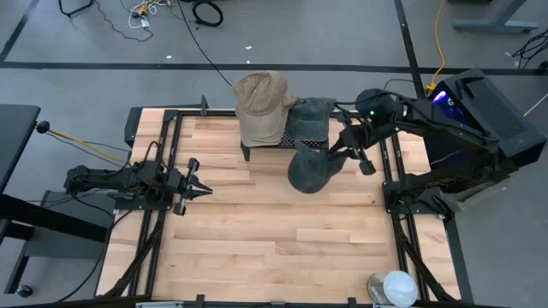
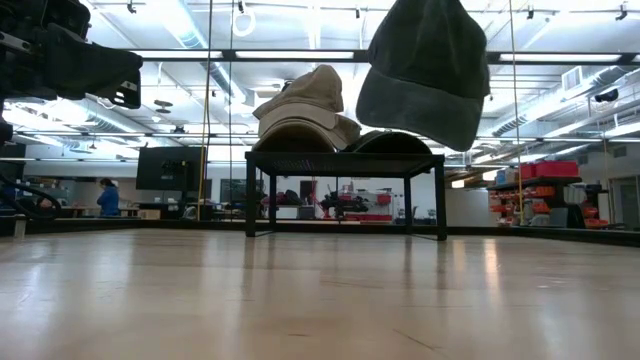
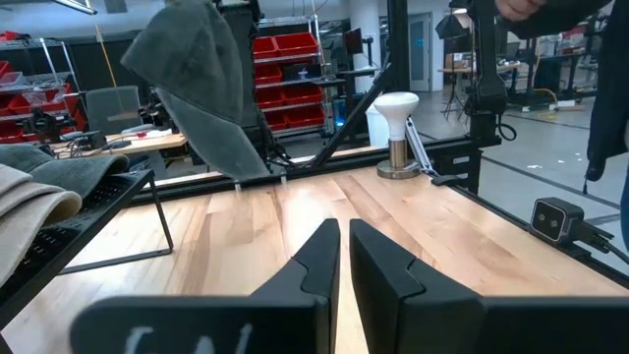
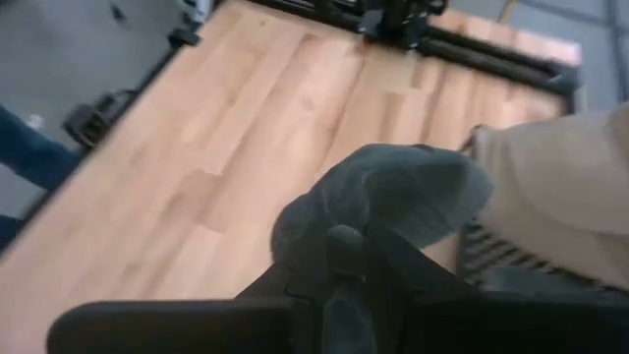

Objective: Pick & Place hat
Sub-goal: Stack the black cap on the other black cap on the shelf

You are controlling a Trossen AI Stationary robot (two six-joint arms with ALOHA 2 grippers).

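Item: dark grey soft fabric cap [image 1: 308, 168], crown sagging, hanging clear above the wooden table [image 1: 274, 248], just in front of the low black slatted rack [image 1: 257, 147]. Right gripper [image 1: 341, 154] has its fingers clamped on the cap's fabric. On the rack: a beige fabric cap [image 1: 259, 107] and, beside it, another dark grey cap [image 1: 310, 122]. Left gripper [image 1: 199, 185], well to the rack's left, fingers nearly together, holding nothing.
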